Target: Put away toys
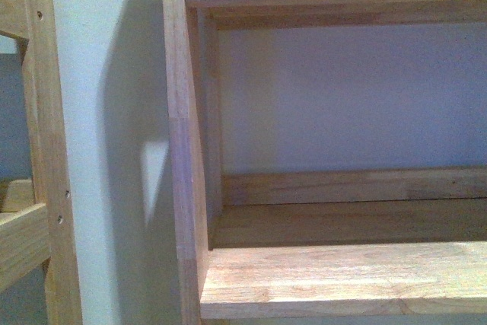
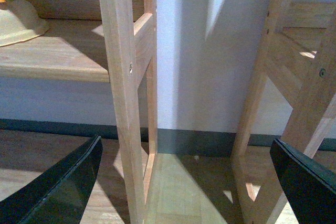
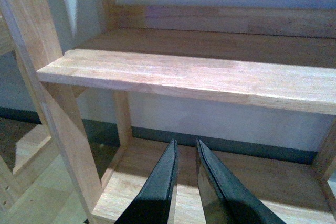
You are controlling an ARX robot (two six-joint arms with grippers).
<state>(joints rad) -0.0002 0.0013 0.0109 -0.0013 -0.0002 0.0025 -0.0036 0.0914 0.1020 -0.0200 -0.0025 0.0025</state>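
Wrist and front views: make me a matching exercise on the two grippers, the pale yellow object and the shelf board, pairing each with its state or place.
Things:
1. left gripper
2. right gripper
3. pale yellow rounded object
4. light wooden shelf board

States or places:
A. fingers nearly together, nothing between them
B. resting on a wooden shelf at the edge of the left wrist view
C. fingers wide apart, nothing between them
D. bare in the front view, with a white wall behind it

Pairs: 1-C, 2-A, 3-B, 4-D
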